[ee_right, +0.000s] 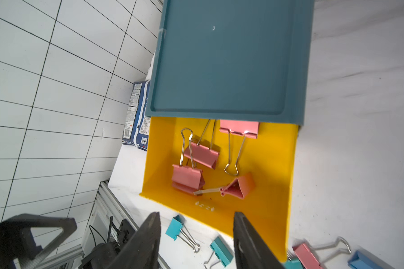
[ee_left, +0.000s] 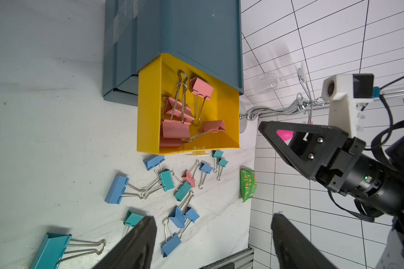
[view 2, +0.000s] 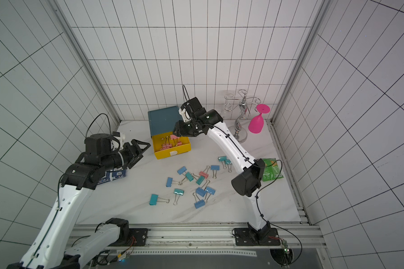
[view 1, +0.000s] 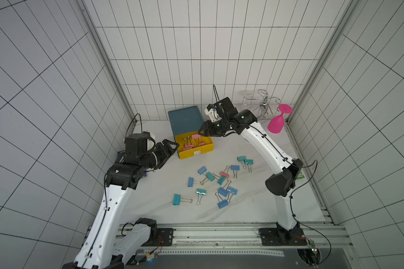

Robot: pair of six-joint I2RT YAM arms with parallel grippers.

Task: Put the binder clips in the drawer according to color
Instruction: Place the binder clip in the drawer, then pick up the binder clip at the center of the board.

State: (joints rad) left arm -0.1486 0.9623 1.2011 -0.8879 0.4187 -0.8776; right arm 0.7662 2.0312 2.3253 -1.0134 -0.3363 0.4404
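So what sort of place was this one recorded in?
Most likely a robot lab test cell: grid-lined white panels box in a small marble-look tabletop, robot arms are bolted to an aluminium rail, and the binder clips look like staged props.

Packets half-hidden
The left arm covers most of the dark-blue printed snack packet; the right arm overlaps the green foil packet.

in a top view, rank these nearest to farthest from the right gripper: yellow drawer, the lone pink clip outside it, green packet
1. yellow drawer, just below the right gripper
2. pink clip, in the loose pile in front
3. green packet, far right side
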